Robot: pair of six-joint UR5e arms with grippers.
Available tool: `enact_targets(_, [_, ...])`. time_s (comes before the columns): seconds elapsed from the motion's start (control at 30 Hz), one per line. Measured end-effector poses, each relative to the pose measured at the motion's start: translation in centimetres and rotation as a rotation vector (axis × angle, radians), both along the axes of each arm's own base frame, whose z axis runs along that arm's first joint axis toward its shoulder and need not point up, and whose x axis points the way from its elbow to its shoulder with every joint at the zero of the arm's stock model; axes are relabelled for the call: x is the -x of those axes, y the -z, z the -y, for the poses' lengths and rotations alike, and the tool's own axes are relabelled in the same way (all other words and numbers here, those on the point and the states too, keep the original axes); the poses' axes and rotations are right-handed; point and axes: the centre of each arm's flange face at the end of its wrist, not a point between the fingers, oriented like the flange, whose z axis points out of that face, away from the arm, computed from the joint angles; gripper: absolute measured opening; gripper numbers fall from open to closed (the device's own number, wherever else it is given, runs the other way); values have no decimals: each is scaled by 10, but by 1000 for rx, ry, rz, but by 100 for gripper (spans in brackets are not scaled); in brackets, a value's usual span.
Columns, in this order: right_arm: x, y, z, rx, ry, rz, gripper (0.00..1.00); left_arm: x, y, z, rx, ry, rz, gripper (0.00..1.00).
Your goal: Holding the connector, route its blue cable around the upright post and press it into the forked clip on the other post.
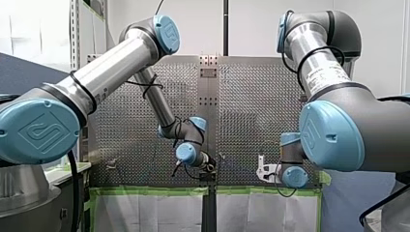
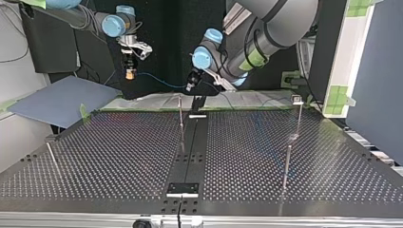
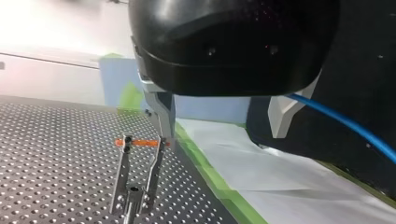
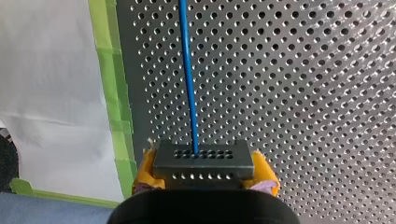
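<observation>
We are holding the connector [image 4: 204, 157] clamped between the yellow pads [image 4: 145, 171] of our right gripper [image 4: 205, 171], raised near the table's taped edge. Its blue cable [image 4: 187, 70] is stretching away toward our left gripper [image 3: 222, 135], whose fingers are standing apart, the cable passing beside one of them. We judge the routing is barely beginning: the cable is hanging clear of the upright post [image 2: 181, 118] and of the forked clip [image 3: 137, 179] ahead of our left gripper. Next we are needing to carry the connector round that post, keep the line taut, then press down into the fork. The perforated table [image 2: 119, 156] is lying edged with green tape [image 4: 112, 93] over a white sheet [image 4: 46, 70], with a blue board [image 2: 62, 99] leaning nearby.
</observation>
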Motion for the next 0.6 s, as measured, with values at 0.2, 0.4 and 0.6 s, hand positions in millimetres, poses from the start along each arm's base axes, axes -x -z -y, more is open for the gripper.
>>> enact_targets(0.2, [-2,0,0,0,-22,4,0,0,0,1,47,-28,-18,100])
enact_targets(0.4, [-7,-1,0,0,-66,13,0,0,0,-1,84,-75,-33,100])
enact_targets(0.6, [-18,-4,3,13,-119,24,0,2,-1,-1,114,-126,-40,100])
